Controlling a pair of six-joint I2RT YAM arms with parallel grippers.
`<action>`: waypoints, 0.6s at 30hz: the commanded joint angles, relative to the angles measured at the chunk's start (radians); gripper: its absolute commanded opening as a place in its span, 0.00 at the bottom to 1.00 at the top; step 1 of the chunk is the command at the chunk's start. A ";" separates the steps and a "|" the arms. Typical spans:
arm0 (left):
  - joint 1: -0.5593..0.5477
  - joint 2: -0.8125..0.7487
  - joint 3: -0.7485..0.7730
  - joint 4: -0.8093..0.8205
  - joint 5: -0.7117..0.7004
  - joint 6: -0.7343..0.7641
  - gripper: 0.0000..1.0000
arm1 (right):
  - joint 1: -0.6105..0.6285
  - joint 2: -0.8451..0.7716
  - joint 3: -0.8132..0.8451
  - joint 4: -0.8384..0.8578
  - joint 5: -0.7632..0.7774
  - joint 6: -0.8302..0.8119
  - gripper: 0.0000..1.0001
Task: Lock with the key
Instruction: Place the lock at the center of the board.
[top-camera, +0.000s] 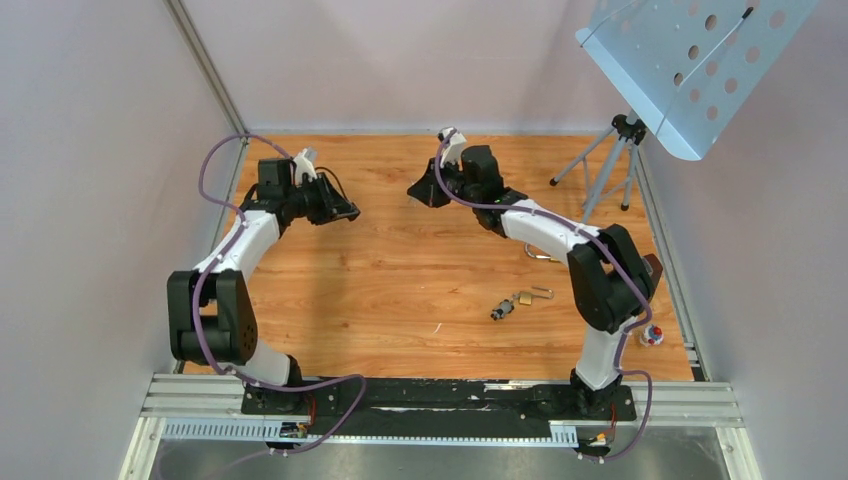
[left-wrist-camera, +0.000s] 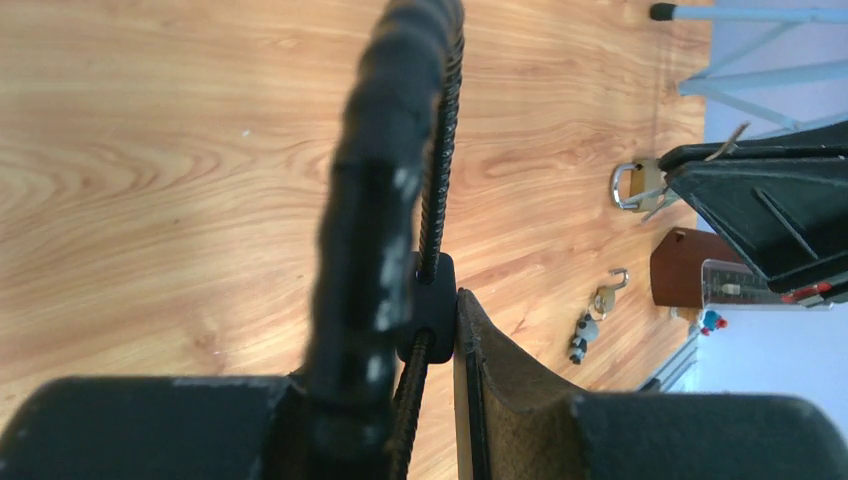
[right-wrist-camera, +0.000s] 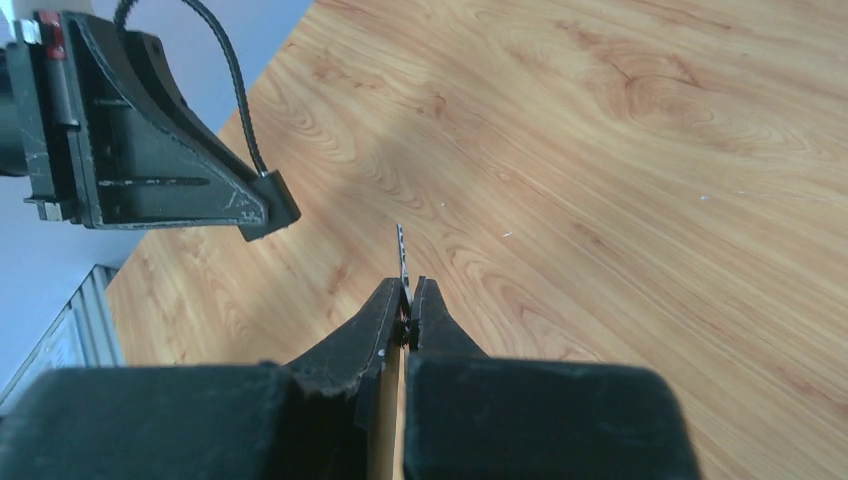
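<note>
Wooden tabletop (top-camera: 420, 300) below. Right gripper (right-wrist-camera: 407, 290) clamps thin, likely stiff, slippery key (right-wrist-camera: 402, 250) at its bow; left gripper (top-camera: 345, 212) pinches black cable lock (left-wrist-camera: 432, 300).

Smooth wood-grain tabletop (top-camera: 400, 280) — thin bright metal key (right-wrist-camera: 403, 262), matt black plastic jaws

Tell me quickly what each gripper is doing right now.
Left gripper: closed on a black cable.
Right gripper: closed on the key.
</note>
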 joint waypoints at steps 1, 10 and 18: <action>0.086 0.085 -0.006 0.027 0.101 -0.040 0.01 | 0.041 0.085 0.084 0.111 0.070 0.057 0.00; 0.101 0.203 -0.028 -0.110 0.041 0.051 0.16 | 0.147 0.343 0.249 0.163 0.095 0.087 0.00; 0.102 0.186 -0.053 -0.189 -0.183 0.090 0.37 | 0.188 0.483 0.378 0.138 0.133 0.135 0.00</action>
